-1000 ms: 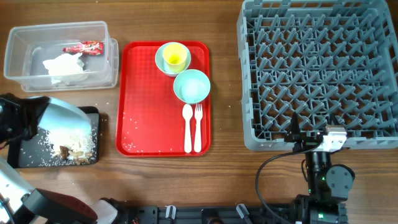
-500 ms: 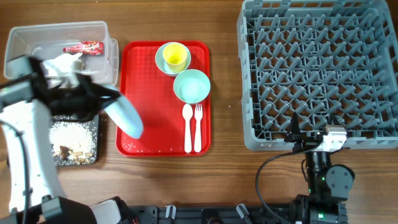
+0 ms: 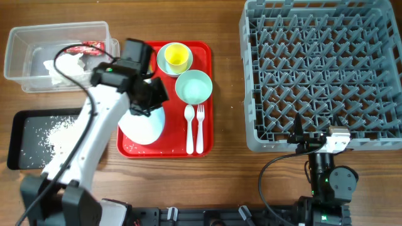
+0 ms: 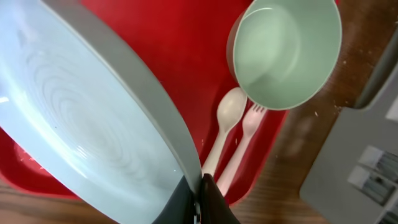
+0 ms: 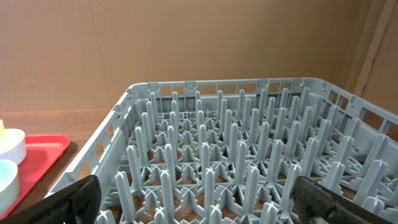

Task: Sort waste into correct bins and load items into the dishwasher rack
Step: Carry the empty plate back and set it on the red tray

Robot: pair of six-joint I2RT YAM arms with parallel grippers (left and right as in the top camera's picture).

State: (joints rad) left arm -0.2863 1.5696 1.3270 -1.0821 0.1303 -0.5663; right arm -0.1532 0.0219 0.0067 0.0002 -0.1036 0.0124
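Below, wooden table (image 3: 226, 63); behind, brown backdrop (image 5: 155, 37).

white left arm (image 3: 88, 133) with black joints and cable (image 3: 68, 48).

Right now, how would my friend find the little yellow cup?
Find the red serving tray left of the big grey dishwasher rack. At its far end the yellow cup sits inside a pale bowl, the only yellow thing there.
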